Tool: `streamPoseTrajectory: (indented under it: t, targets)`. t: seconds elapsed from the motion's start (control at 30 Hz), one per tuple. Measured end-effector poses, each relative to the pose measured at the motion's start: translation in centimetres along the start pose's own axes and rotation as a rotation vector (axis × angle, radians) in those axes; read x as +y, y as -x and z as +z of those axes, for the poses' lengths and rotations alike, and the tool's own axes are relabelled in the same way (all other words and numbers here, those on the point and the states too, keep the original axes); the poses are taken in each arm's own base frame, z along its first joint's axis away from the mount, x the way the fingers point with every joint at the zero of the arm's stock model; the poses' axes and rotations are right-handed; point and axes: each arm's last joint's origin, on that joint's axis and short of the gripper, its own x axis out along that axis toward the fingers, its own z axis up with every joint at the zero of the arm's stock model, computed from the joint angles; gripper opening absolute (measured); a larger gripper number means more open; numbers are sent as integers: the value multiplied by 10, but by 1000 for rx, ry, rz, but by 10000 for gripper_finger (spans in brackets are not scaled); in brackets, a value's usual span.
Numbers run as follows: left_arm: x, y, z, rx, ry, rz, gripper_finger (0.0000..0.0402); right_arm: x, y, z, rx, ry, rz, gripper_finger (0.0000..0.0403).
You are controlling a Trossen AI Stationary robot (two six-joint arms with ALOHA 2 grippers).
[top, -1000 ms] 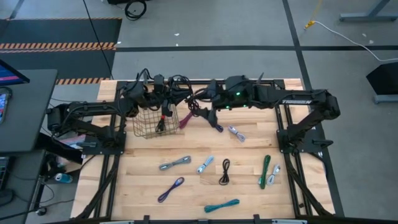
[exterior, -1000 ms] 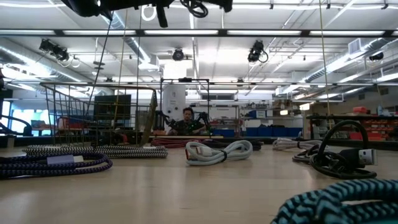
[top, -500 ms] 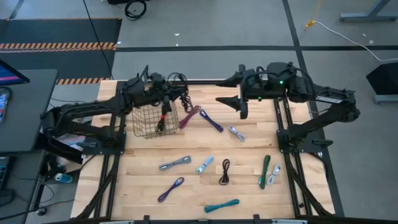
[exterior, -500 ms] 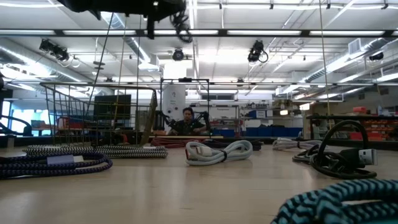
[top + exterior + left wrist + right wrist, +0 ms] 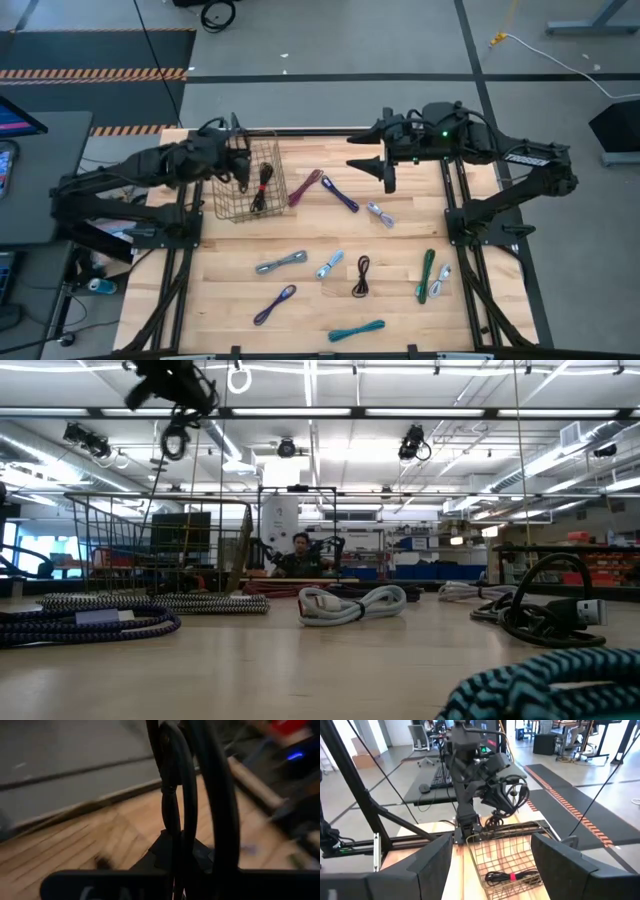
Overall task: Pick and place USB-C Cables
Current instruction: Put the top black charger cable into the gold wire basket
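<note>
the left gripper (image 5: 240, 165) is raised above the wire basket (image 5: 232, 206), closed on a black cable (image 5: 176, 438) that hangs down in loops. the right gripper (image 5: 385, 165) stays high at the table's far side, fingers wide apart, holding nothing. another black cable (image 5: 512, 877) with a red band lies inside the basket.

Left gripper (image 5: 240, 170) over basket (image 5: 272, 200) blocks it — table centre (image 5: 400, 250) open.

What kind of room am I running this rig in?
Likely a robotics lab or workshop: striped hazard floor tape, long ceiling strip lights, shelves of blue bins behind the wooden table.
</note>
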Motion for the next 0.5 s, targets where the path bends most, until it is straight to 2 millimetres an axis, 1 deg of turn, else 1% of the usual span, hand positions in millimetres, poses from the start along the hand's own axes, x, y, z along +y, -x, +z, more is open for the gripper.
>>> streamPoseTrajectory:
  t: [0.1, 0.17, 0.3, 0.4, 0.5]
  targets:
    - [0, 6, 2, 71, -20, 58, 19, 0, -1, 0, 0, 13, 1, 274]
    - [-3, 4, 4, 95, -20, 75, 19, 0, -2, -1, 2, 16, 0, 274]
    - [-3, -10, -5, 211, -22, 110, 19, 0, -2, 0, 2, 17, 0, 274]
    - [-3, -25, -16, 314, -18, 130, 19, 0, -2, 0, 2, 13, 0, 274]
    - [-3, -40, -25, 362, -35, 168, 19, 1, -2, -1, 2, 9, 7, 274]
